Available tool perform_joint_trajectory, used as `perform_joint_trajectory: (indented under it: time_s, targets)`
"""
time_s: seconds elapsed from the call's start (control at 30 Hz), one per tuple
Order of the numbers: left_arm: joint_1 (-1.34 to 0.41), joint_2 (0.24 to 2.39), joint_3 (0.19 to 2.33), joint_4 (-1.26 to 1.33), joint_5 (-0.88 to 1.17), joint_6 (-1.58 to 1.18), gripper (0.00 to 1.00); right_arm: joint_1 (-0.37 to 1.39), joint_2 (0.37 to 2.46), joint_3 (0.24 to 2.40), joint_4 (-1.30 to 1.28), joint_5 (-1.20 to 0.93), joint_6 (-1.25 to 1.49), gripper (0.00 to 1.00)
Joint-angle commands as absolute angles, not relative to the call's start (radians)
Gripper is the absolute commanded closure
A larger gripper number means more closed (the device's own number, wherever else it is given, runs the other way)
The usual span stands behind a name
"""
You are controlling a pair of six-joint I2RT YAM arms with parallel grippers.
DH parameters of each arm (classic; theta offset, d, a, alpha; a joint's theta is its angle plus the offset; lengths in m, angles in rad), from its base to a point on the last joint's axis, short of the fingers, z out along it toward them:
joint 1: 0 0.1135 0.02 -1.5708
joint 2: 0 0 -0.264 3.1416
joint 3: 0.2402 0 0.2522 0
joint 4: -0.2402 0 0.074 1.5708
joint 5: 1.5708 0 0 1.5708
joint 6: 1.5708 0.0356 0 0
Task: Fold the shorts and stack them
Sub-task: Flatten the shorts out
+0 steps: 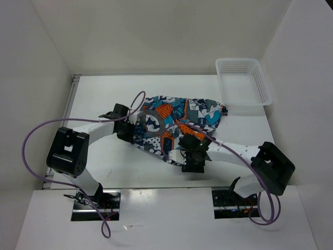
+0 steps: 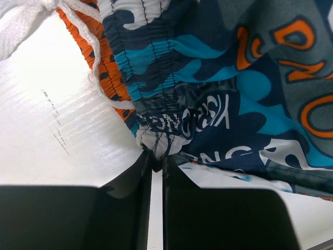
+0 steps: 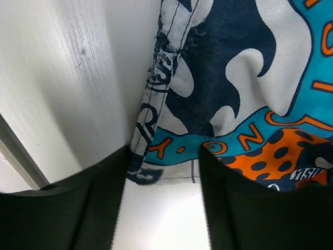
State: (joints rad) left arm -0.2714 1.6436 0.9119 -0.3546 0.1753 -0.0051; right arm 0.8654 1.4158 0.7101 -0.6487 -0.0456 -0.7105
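The shorts point(image 1: 171, 122), in a teal, orange, white and dark grey print with a grey circle emblem, lie spread on the white table point(image 1: 104, 99). My left gripper point(image 1: 127, 126) is at their left edge. In the left wrist view it point(image 2: 156, 153) is shut on a bunched bit of the waistband of the shorts point(image 2: 218, 94), beside the white drawstring point(image 2: 91, 57). My right gripper point(image 1: 183, 148) is at the near edge of the shorts. In the right wrist view it point(image 3: 165, 150) is open, with a hem corner of the shorts point(image 3: 234, 94) lying between its fingers.
A white plastic mesh basket point(image 1: 243, 83) stands at the back right corner, just past the right end of the shorts. White walls close in the table on three sides. A purple cable point(image 1: 36, 130) loops out from the left arm.
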Motion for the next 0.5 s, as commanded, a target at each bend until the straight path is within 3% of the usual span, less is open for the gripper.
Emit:
perform_joint_trajectory:
  time_s: [0.0, 0.03, 0.07, 0.17, 0.33, 0.43, 0.47]
  targets:
    - [-0.272, 1.654, 0.913, -0.333, 0.155, 0.000, 1.00, 0.876, 1.463, 0.704, -0.588, -0.023, -0.718, 0.41]
    - [-0.272, 1.645, 0.913, -0.333, 0.155, 0.000, 1.00, 0.876, 1.473, 0.713, -0.588, -0.023, -0.718, 0.48]
    - [-0.272, 1.635, 0.904, -0.342, 0.146, 0.000, 1.00, 0.876, 1.482, 0.713, -0.597, -0.023, -0.718, 0.65]
    - [-0.272, 1.612, 0.904, -0.351, 0.135, 0.000, 1.00, 0.876, 1.494, 0.724, -0.597, -0.023, -0.718, 1.00]
    - [-0.226, 1.574, 0.954, -0.389, 0.111, 0.000, 1.00, 0.859, 1.512, 0.777, -0.533, 0.057, -0.696, 1.00]
    - [-0.158, 1.574, 1.104, -0.417, 0.061, 0.000, 1.00, 0.720, 1.597, 1.044, -0.509, 0.071, -0.638, 1.00]
    - [-0.140, 1.574, 1.156, -0.417, 0.049, 0.000, 1.00, 0.644, 1.626, 1.224, -0.509, 0.058, -0.617, 1.00]
